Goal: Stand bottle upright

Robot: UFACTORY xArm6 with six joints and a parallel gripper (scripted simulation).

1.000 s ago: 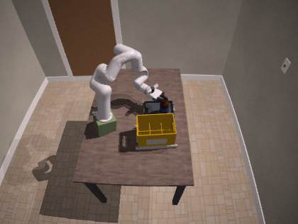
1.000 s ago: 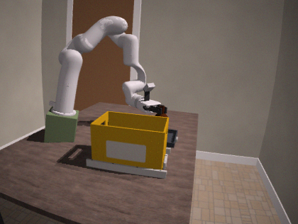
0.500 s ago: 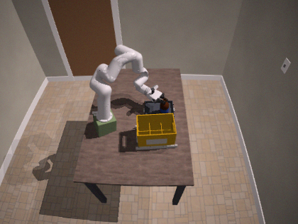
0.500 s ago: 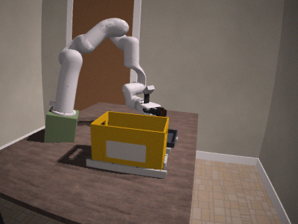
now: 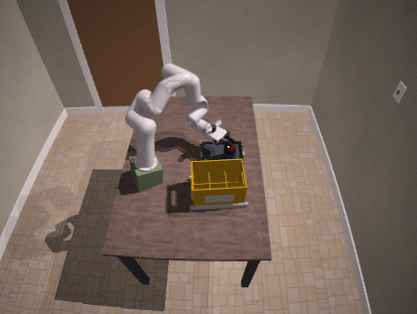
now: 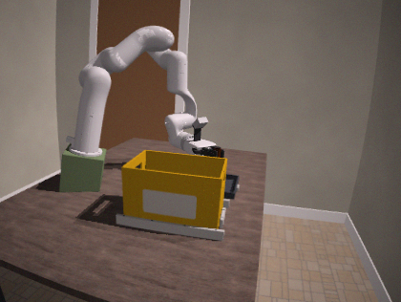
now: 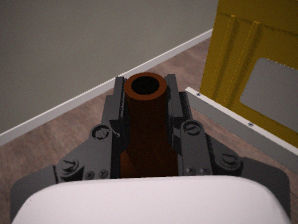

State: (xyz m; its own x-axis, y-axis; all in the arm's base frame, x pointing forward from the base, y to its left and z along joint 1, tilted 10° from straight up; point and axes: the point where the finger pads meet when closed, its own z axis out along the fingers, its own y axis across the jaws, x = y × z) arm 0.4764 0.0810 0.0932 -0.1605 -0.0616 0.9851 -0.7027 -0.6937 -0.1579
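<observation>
My gripper [image 7: 146, 90] is shut on a brown bottle [image 7: 147, 122]; in the wrist view the bottle's open neck points toward the camera between the two dark fingers. In the top view the gripper [image 5: 225, 140] holds the bottle [image 5: 229, 148] low over the dark tray [image 5: 221, 149], just behind the yellow crate [image 5: 218, 182]. In the exterior view the gripper [image 6: 206, 149] and a bit of the bottle [image 6: 219, 152] show just above the crate's [image 6: 174, 188] far rim; the tray [image 6: 231, 185] is mostly hidden behind the crate. I cannot tell whether the bottle touches the tray.
The crate sits on a flat white base plate [image 6: 172, 226] near the table's right side. The arm's green base block [image 5: 146, 175] stands at the table's left edge. A flat dark handle-like shape [image 6: 101, 205] lies on the table left of the crate.
</observation>
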